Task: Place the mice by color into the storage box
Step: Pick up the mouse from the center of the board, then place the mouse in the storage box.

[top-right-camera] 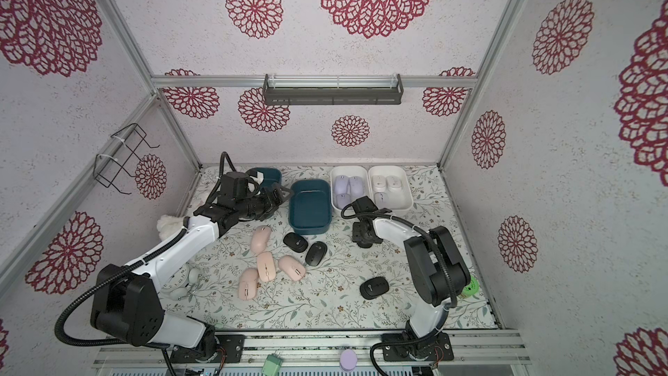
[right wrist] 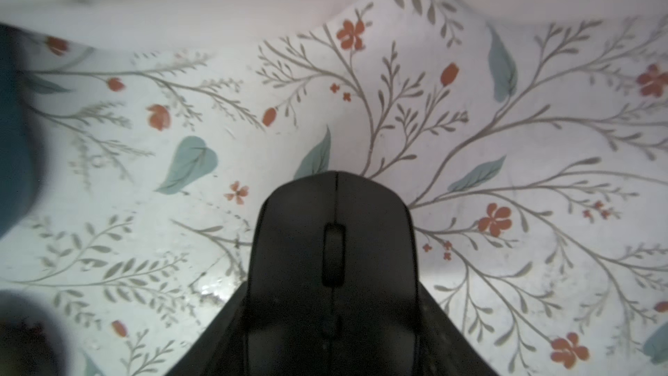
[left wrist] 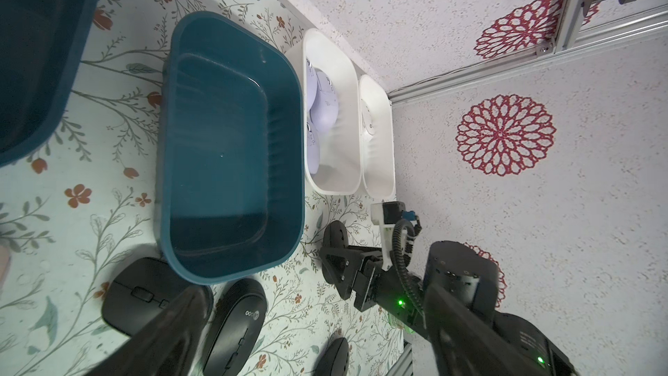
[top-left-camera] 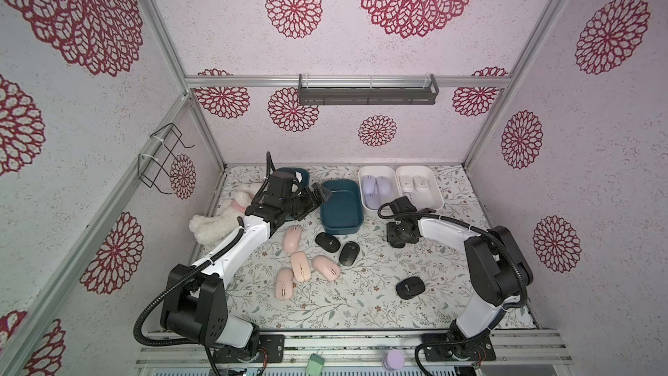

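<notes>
Boxed: lavender mice (top-left-camera: 374,188), white mice (top-left-camera: 415,183).
On desk (top-left-camera: 361,302): four pink mice (top-left-camera: 300,265), three black mice (top-left-camera: 327,242); teal box (top-left-camera: 339,211) empty.
Right gripper (right wrist: 334,294): jaws clamp a fourth black mouse (right wrist: 334,211).
Left gripper (top-left-camera: 320,195): jaws wide, empty.

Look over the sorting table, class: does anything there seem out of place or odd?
Yes: a fluffy white plush toy lies beside the left arm. It is no mouse, so it fits no colour group.
</notes>
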`<state>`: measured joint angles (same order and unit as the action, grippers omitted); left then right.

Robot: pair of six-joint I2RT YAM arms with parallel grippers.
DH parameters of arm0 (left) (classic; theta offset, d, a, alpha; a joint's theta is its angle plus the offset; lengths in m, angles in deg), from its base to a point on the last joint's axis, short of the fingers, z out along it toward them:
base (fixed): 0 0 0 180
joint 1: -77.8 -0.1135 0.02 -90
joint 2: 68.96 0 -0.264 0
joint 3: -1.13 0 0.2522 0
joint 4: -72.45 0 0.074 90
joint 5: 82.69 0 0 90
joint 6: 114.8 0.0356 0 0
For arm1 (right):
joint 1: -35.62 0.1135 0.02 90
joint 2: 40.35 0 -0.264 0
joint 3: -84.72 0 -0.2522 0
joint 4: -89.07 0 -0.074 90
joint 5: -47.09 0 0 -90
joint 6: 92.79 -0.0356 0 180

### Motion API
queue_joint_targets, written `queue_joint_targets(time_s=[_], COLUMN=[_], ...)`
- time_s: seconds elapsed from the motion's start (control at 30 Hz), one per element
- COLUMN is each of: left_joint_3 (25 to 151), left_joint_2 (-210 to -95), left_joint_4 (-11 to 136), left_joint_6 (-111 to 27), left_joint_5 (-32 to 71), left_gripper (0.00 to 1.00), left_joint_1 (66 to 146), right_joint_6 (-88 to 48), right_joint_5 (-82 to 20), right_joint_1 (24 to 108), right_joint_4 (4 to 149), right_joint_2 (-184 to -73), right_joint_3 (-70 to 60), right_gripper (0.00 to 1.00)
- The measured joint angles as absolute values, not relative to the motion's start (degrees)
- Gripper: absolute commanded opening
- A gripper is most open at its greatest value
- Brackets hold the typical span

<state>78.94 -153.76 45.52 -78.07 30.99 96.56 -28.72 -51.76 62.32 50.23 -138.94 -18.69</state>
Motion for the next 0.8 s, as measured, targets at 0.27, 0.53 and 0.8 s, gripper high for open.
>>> queue_joint_targets(time_s=[0.27,0.53,0.8], left_joint_3=[79.03,79.03,79.03], left_joint_2=[-153.74,-153.74,-153.76], left_joint_4=[44.77,44.38,44.47], left_joint_6=[-77.92,-78.01,-78.4], left_joint_5=[30.6,29.92,29.96], left_gripper=[0.97,0.97,0.97], left_joint_1=[94.4,90.84,90.77], right_joint_6=[-28.75,-28.81,-28.48], right_joint_5=[-53.13,-51.49,-49.61], right_joint_1=[69.4,73.57,73.7], right_joint_4=[49.82,55.32,59.74], right_joint_2=[-138.77,-149.52,-165.96], right_joint_3=[-7.33,7.23,18.62], right_gripper=[0.56,0.56,0.56])
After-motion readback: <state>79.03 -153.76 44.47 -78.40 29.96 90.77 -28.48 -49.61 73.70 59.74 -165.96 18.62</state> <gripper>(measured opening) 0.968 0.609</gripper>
